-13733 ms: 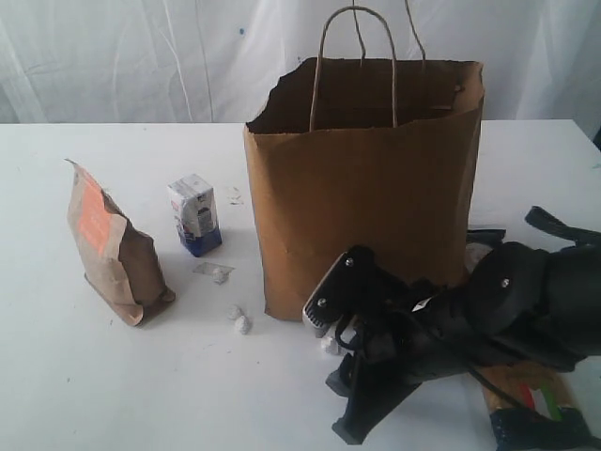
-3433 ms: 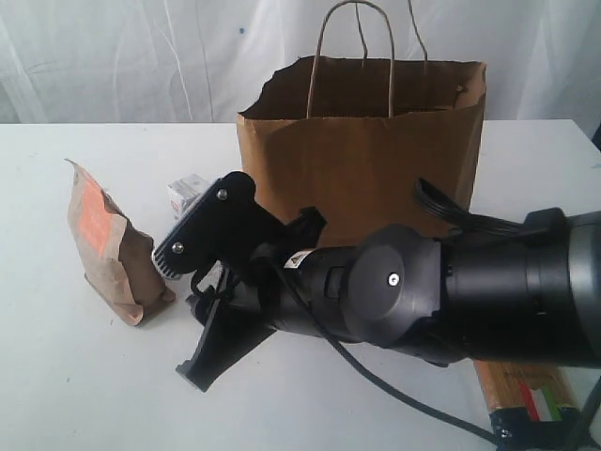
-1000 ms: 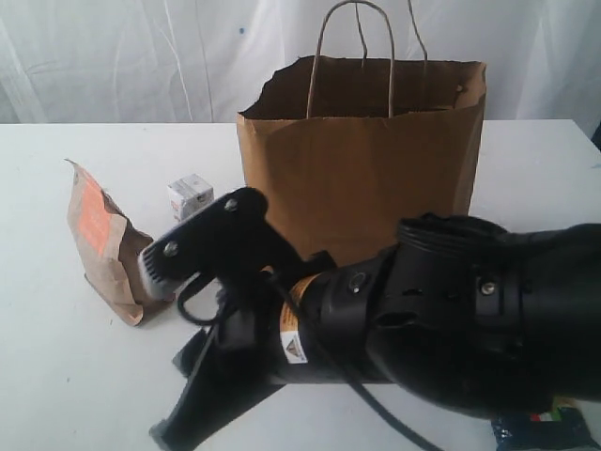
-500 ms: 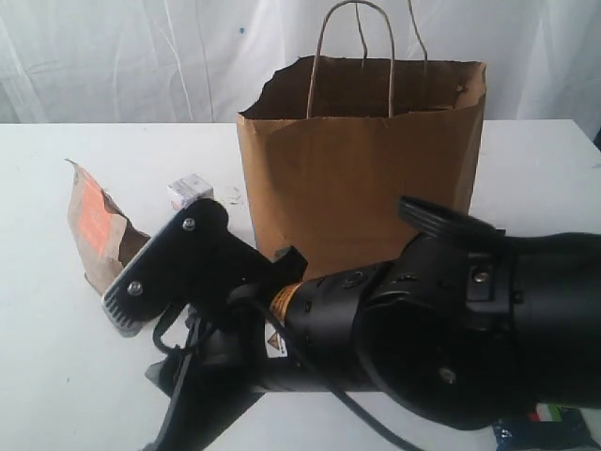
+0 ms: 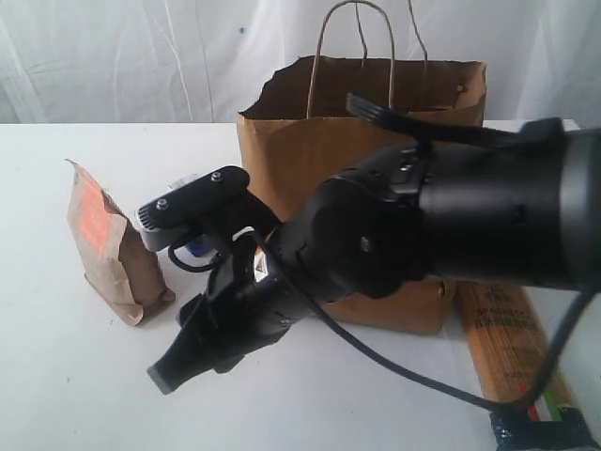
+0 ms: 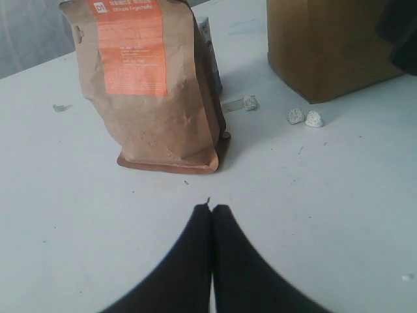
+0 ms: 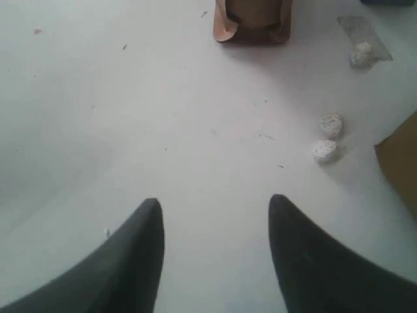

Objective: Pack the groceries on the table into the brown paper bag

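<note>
Currently upright on the surface (image 5: 56,376): bag (image 5: 366,141), brown paper, ragged top edge. To its left, well apart, the pouch (image 5: 108,240), orange label, standing. Between them the carton (image 5: 194,246), mostly hidden by the right arm (image 5: 451,216). Just beside the bag's right, a spaghetti packet (image 5: 507,343), lying flat. Pale crumbs (image 7: 329,124) near the bag's corner. Right claw (image 7: 215,202): fingers apart, empty, above bare surface. Left claw (image 6: 212,212): fingers together, empty, facing the pouch.

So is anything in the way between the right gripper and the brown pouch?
Nothing visible. Only bare table lies between the right gripper, fingers open, and the pouch; the small white lumps sit off to one side.
</note>
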### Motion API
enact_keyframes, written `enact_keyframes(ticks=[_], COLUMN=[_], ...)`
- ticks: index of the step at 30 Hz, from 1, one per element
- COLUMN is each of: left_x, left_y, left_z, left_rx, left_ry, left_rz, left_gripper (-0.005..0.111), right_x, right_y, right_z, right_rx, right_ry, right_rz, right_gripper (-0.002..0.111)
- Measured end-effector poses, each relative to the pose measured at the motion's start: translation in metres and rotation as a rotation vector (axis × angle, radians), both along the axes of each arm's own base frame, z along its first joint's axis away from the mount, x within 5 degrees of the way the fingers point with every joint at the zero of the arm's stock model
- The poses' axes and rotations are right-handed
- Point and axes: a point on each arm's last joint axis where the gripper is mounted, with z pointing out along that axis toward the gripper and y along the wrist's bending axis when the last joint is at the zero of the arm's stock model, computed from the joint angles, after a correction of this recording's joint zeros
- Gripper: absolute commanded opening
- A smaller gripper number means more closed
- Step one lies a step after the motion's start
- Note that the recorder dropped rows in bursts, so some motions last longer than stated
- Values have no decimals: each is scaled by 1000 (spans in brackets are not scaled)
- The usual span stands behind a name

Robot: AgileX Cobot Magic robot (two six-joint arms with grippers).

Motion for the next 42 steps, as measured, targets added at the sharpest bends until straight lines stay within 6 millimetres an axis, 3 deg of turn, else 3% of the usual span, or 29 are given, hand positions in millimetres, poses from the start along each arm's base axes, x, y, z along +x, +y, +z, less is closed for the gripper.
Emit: enact_keyframes(ticks=[10,15,23,30,42], left_x=[0,0,0,0,0], left_y=[0,0,0,0,0], left_z=[0,0,0,0,0], left_rx=[0,0,0,0,0], left_ry=[0,0,0,0,0], left_rz=[0,0,0,0,0], left_gripper=[0,0,0,0,0], right_x=[30,66,98,103,106], right_y=[24,27,35,37,39], right_z=[-15,-45,-63,-88,-93], right_rx=[-87,-251,-285,-356,-352], right_ry=[54,201,243,271,247], right_rz=[-10,-52,-79,-55,-55], right_gripper=[47,47,45,45,40])
